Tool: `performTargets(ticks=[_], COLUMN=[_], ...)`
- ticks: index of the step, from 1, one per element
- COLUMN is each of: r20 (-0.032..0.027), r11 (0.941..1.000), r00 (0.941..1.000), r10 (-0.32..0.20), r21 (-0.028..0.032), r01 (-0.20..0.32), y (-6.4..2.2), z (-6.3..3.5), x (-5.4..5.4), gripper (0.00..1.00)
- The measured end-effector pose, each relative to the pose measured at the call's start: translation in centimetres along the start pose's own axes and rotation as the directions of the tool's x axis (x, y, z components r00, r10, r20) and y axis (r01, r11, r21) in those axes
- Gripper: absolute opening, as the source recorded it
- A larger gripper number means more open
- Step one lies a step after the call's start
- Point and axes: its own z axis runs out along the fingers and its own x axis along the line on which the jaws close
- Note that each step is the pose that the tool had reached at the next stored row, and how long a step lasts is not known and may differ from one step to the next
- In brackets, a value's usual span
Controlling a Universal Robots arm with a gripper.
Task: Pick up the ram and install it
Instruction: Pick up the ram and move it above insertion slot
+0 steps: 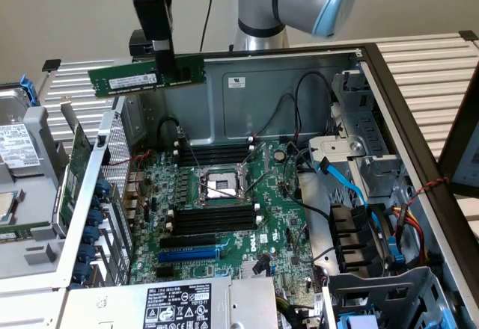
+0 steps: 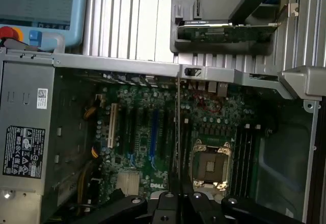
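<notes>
Overhead, the hand (image 1: 166,66) is gripping the ram (image 1: 123,80), clamped shut on it, holding it above the open computer case (image 1: 299,82).

Workshop/lab bench: open PC case (image 1: 247,93), bare mobo (image 1: 278,220), slatted alu table (image 1: 428,60).

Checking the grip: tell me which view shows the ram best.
The exterior view: the ram shows side-on, full length with its white label, above the open case, pinched in the jaws. The wrist view shows the ram edge-on, a thin strip running from the jaws over the motherboard.
</notes>
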Motion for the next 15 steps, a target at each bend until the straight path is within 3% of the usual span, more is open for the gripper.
performTargets(ticks=[9, 15], r20=[0.001, 0.001], r11=[1.0, 1.0], r00=[1.0, 1.0], r10=[0.0, 0.002], r21=[-0.0051, -0.0069], r01=[0.0, -0.002], y=[-3.96, -5.26], z=[0.67, 1.54], x=[-0.4, -1.3], gripper=[0.13, 0.13])
